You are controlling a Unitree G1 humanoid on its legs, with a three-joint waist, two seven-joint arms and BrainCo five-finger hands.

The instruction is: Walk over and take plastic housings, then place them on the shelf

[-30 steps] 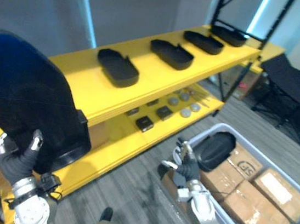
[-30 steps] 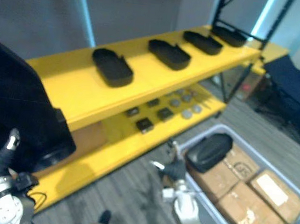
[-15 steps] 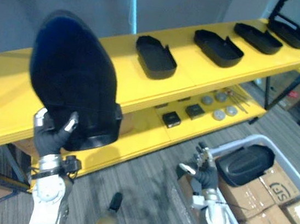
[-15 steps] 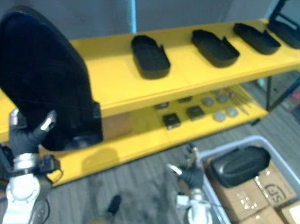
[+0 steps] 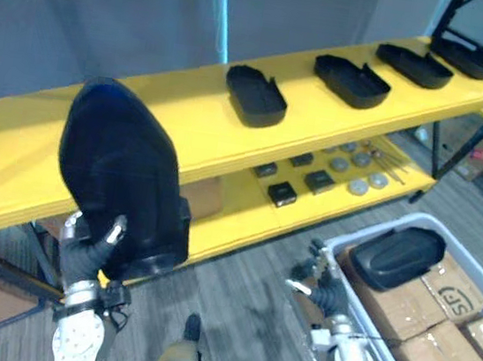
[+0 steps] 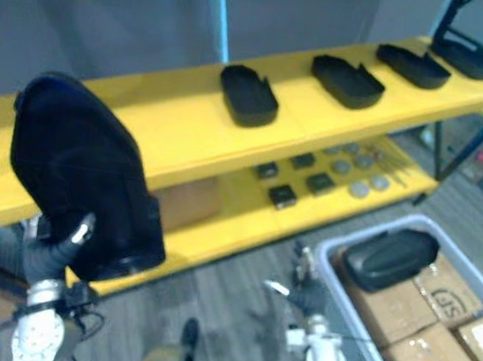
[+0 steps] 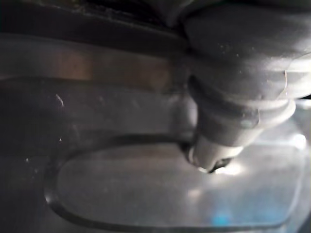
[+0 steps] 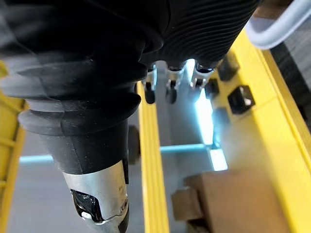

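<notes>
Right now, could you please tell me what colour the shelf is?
The shelf is yellow; left eye view.

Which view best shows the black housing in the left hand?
The left eye view: the whole housing stands upright above the left hand, in front of the yellow shelf. The right eye view shows it equally whole. The left wrist view shows a close patch of its dark surface.

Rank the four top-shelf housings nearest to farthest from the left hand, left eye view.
From the left hand, gripping another housing:
1. First housing, furthest left.
2. Second housing, to its right.
3. Third housing, further right.
4. End housing, far right.
</notes>
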